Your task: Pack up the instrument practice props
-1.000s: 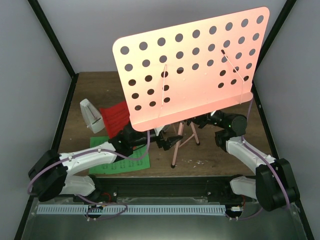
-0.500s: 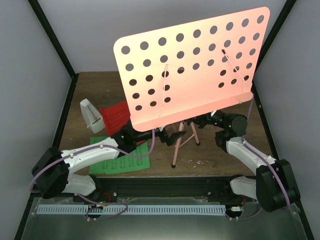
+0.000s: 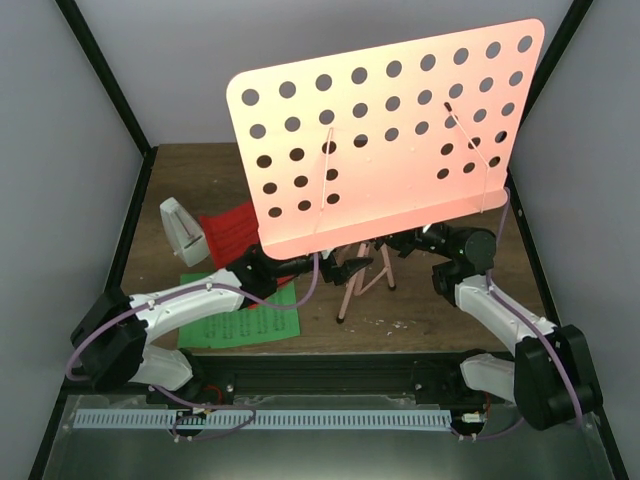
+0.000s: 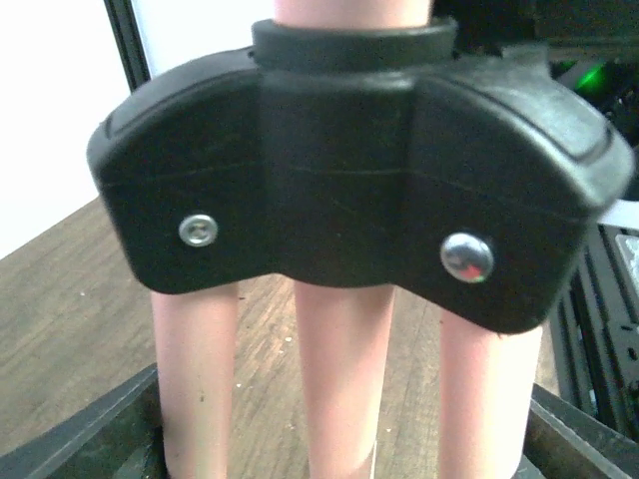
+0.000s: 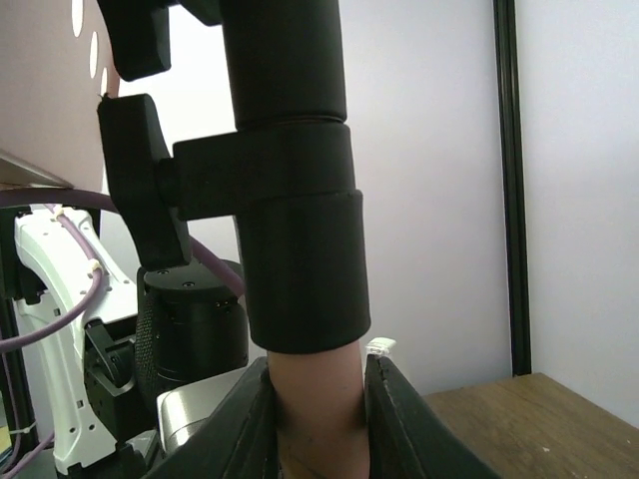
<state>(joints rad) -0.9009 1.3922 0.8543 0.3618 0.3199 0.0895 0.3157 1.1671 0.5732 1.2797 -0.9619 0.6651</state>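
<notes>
Brown wooden table (image 3: 200, 170); pale grey walls (image 3: 70, 150); black corner posts (image 3: 102, 70); slotted white strip (image 3: 260, 418) at near edge.

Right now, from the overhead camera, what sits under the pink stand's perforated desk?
Visible: tripod legs, the left pincer at them, and part of the red page. The desk covers the pole and the right pincer.
</notes>
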